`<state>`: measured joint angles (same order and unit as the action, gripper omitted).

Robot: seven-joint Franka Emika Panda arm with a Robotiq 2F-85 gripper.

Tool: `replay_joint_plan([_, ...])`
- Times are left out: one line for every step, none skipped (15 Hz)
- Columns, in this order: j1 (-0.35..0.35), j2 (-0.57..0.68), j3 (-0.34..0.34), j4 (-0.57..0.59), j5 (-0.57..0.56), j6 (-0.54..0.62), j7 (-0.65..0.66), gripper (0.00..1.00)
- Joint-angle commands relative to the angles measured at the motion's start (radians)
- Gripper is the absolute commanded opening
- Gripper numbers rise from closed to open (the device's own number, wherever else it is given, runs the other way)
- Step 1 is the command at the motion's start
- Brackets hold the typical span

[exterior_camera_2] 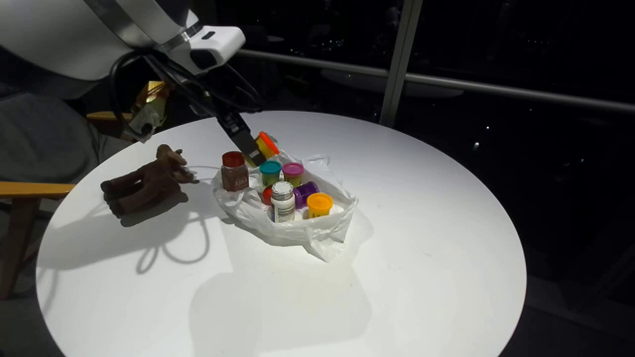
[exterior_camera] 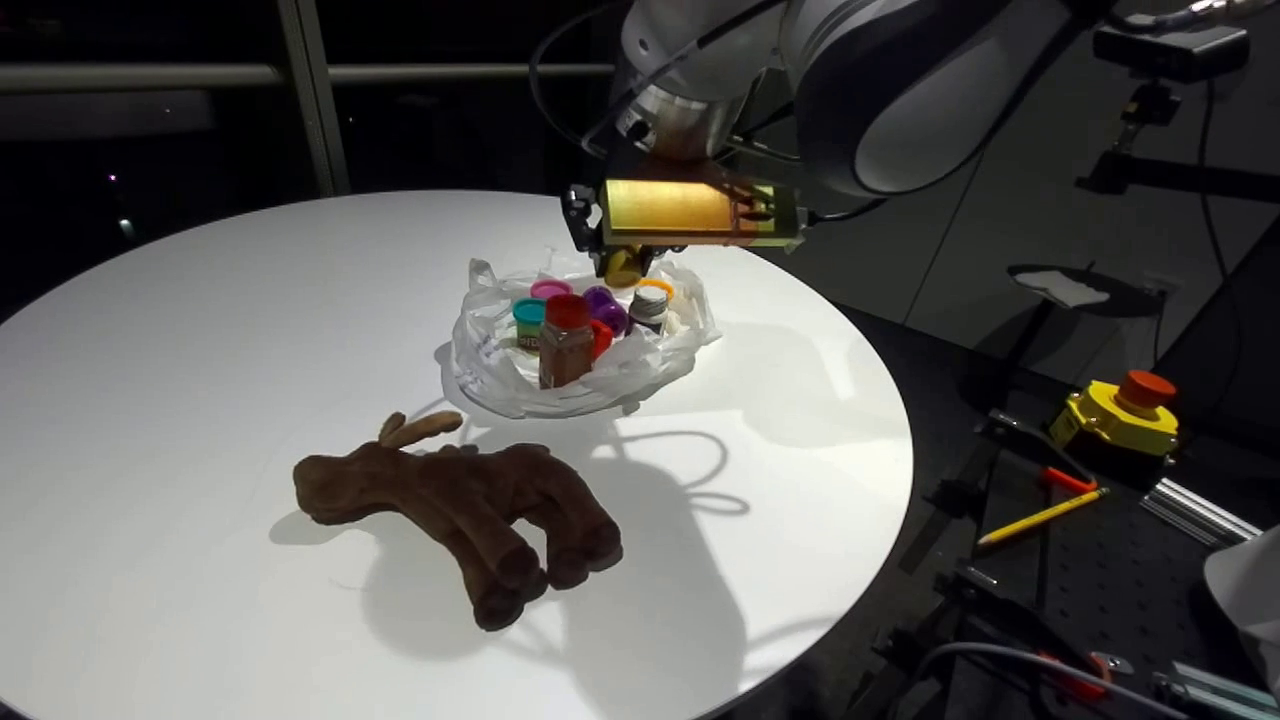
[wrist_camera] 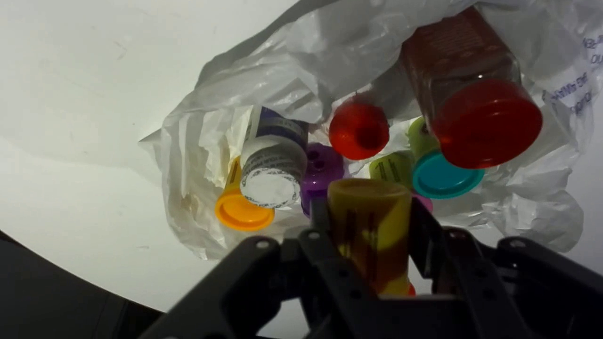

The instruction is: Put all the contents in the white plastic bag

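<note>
A yellow jar with an orange-red lid [exterior_camera_2: 268, 143] is gripped upside down or tilted between the fingers of my gripper [wrist_camera: 370, 214], above the far side of the bag in an exterior view. The white plastic bag [exterior_camera: 510, 385] lies spread with its mouth upward. Inside it stand or lie a brown jar with a red lid [exterior_camera: 567, 345], a teal-lidded jar [exterior_camera_2: 270, 171], a pink-lidded jar [exterior_camera_2: 292, 171], a purple container [wrist_camera: 322, 172], a white bottle [exterior_camera_2: 283, 206], an orange-lidded jar [exterior_camera_2: 319, 203] and a red item [wrist_camera: 359, 130]. The brown plush toy [exterior_camera: 440, 485] lies outside the bag.
Everything rests on a round white table [exterior_camera: 800, 500], whose edge curves past the bag. A wooden chair [exterior_camera_2: 34, 188] stands beyond the table near the toy. Off the table are a yellow box with a red button [exterior_camera: 1120, 415] and a pencil [exterior_camera: 1040, 518].
</note>
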<state>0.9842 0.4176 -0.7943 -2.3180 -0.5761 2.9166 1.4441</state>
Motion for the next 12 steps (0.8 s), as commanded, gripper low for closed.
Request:
replay_joint_plan([-0.007,0.149,-0.038,0.086,-0.007,0.087,0.067,0.19])
replay_joint_plan([-0.018,0.179,-0.039,0.099,0.003,0.112,0.080,0.19])
replay_joint_plan([-0.015,0.213,-0.051,0.112,0.042,0.139,0.068,0.19])
replay_joint_plan([-0.020,0.243,-0.054,0.122,0.078,0.162,0.063,0.19])
replay_joint_plan([-0.033,0.268,-0.047,0.131,0.128,0.181,0.038,0.19])
replay_joint_plan([-0.046,0.293,-0.036,0.141,0.178,0.196,0.017,0.19])
replay_joint_plan([-0.065,0.313,-0.018,0.150,0.230,0.208,-0.007,0.19])
replay_joint_plan([-0.076,0.335,-0.007,0.161,0.279,0.216,-0.030,0.19])
replay_joint_plan([-0.096,0.346,0.016,0.169,0.325,0.223,-0.058,0.19])
replay_joint_plan([-0.114,0.360,0.037,0.182,0.368,0.224,-0.086,0.19])
replay_joint_plan([-0.130,0.374,0.057,0.195,0.406,0.227,-0.110,0.19])
replay_joint_plan([-0.144,0.381,0.076,0.206,0.442,0.228,-0.135,0.19])
